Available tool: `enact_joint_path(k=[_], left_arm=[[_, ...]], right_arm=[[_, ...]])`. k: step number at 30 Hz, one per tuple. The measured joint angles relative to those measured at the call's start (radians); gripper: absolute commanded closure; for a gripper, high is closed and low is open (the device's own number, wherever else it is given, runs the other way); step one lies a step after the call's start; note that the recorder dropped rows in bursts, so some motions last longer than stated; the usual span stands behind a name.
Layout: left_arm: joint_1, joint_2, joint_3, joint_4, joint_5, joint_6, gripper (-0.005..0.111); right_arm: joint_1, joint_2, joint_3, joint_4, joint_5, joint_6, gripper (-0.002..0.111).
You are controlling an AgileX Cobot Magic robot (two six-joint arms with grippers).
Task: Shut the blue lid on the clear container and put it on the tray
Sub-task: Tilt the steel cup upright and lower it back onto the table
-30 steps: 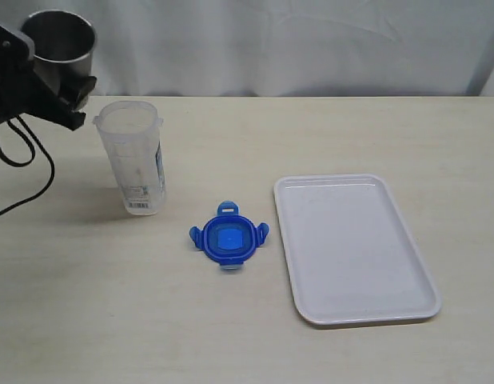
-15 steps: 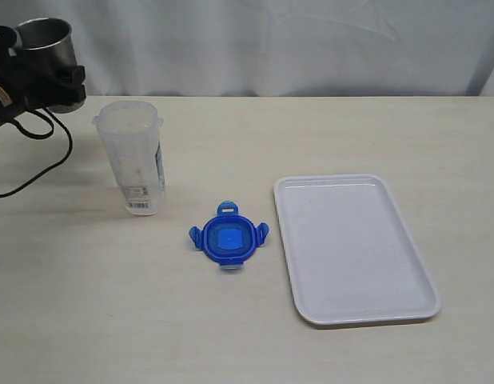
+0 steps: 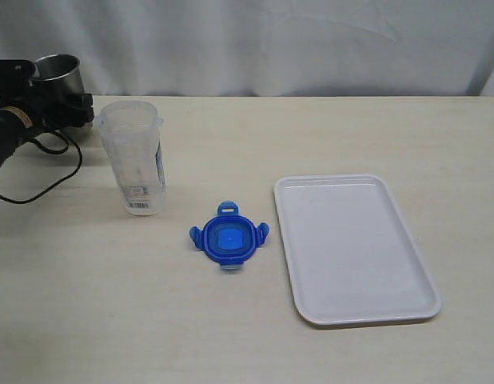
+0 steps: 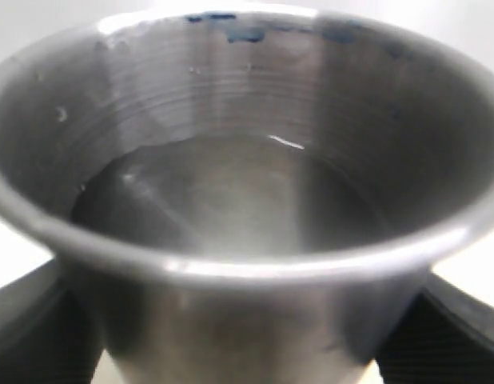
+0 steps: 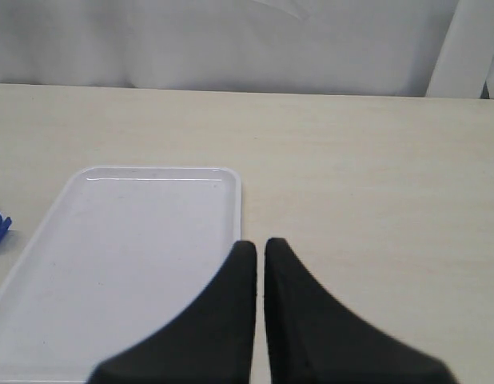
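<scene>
Currently the left gripper (image 3: 61,102) clamps a steel cup (image 3: 57,72) at the table's (image 3: 311,136) far left, just beside the upright, lidless clear container (image 3: 135,160). The blue lid (image 3: 228,241) lies on the table between container and tray (image 3: 355,248), touching neither. The right gripper (image 5: 259,264) is closed and empty.

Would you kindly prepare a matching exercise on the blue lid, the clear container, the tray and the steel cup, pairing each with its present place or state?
Things:
1. blue lid
2. clear container
3. tray
4. steel cup

Places or states:
a. stands upright with its top open
b. gripped by the left tool at the far left of the exterior view
c. lies flat between the container and the tray
d. white, lying on the right of the exterior view

Pairs: 1-c, 2-a, 3-d, 4-b
</scene>
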Motion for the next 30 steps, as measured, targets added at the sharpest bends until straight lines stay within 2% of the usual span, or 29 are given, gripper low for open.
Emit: enact_joint_path(k=[16,19,25,28,30], left_arm=[[0.001,0.068,-0.012,0.002,-0.068,0.076,0.105],[0.001,0.068,-0.012,0.002,-0.068,0.076,0.089],[0.001,0.068,-0.012,0.002,-0.068,0.076,0.022],[0.001,0.068,-0.012,0.002,-0.073,0.076,0.008],[0.001,0.068,-0.013,0.002,-0.077,0.075,0.008]], right_arm=[[0.0,0.0,0.0,0.0,0.0,0.0,0.104],[0.0,0.0,0.0,0.0,0.0,0.0,0.104],[0.0,0.0,0.0,0.0,0.0,0.0,0.104],[0.0,0.0,0.0,0.0,0.0,0.0,0.104],[0.0,0.0,0.0,0.0,0.0,0.0,0.104]])
